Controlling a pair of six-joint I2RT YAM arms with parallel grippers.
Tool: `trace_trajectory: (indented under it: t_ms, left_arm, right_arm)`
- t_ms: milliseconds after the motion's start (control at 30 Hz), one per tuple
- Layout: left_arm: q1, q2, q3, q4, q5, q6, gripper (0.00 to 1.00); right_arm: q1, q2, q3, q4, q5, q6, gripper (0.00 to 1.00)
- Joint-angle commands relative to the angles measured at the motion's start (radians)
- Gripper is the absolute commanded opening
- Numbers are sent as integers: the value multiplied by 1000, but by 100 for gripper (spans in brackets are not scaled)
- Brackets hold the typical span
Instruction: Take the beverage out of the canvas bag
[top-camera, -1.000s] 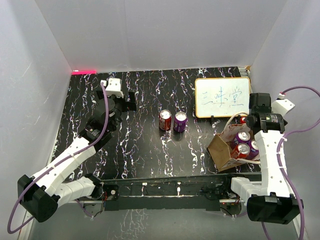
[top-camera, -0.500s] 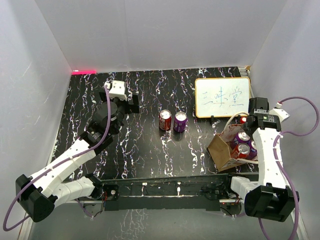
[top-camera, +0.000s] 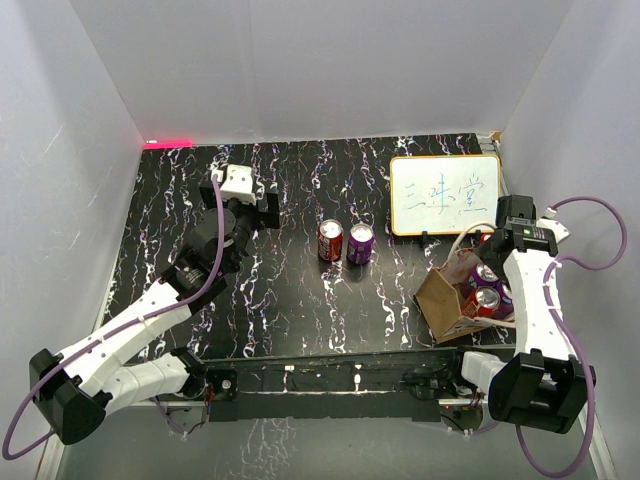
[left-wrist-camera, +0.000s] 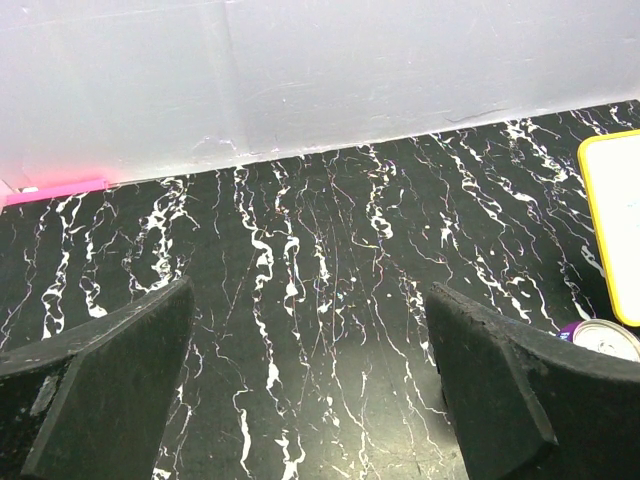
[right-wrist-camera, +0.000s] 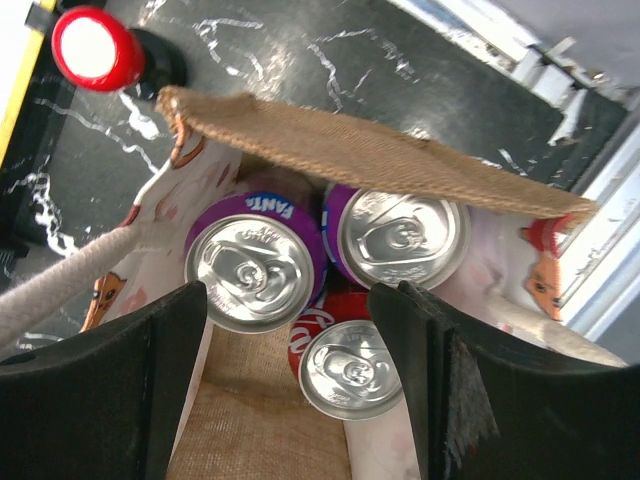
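Observation:
The tan canvas bag (top-camera: 443, 300) stands open at the right of the table, its cream handles (top-camera: 462, 238) loose. Inside it stand two purple Fanta cans (right-wrist-camera: 256, 268) (right-wrist-camera: 402, 238) and a red cola can (right-wrist-camera: 358, 366). My right gripper (top-camera: 508, 238) hovers over the bag's far end, open and empty; in the right wrist view (right-wrist-camera: 300, 345) its fingers straddle the can tops. My left gripper (top-camera: 262, 208) is open and empty over bare table at the back left, and in the left wrist view (left-wrist-camera: 310, 385) nothing lies between its fingers.
A red can (top-camera: 329, 241) and a purple can (top-camera: 360, 243) stand together at mid-table. A white board with writing (top-camera: 444, 193) lies at the back right. A red-capped object (right-wrist-camera: 97, 48) sits just beyond the bag. White walls enclose the table.
My right gripper has moved down and inward over the bag's opening. My left gripper has shifted a little to the right along the back of the table.

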Motion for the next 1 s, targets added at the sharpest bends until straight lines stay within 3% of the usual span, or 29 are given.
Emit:
trace_trajectory:
  t_ms: [0, 533, 967]
  left_arm:
    - [-13, -25, -2, 39, -30, 21, 97]
    - [-18, -25, -3, 43, -36, 26, 97]
    - [-20, -30, -2, 44, -42, 29, 97]
  right_arm:
    - [-4, -8, -14, 81, -113, -24, 75]
    - [-4, -7, -15, 54, 12, 0, 72]
    - [-6, 52, -34, 116, -84, 12, 69]
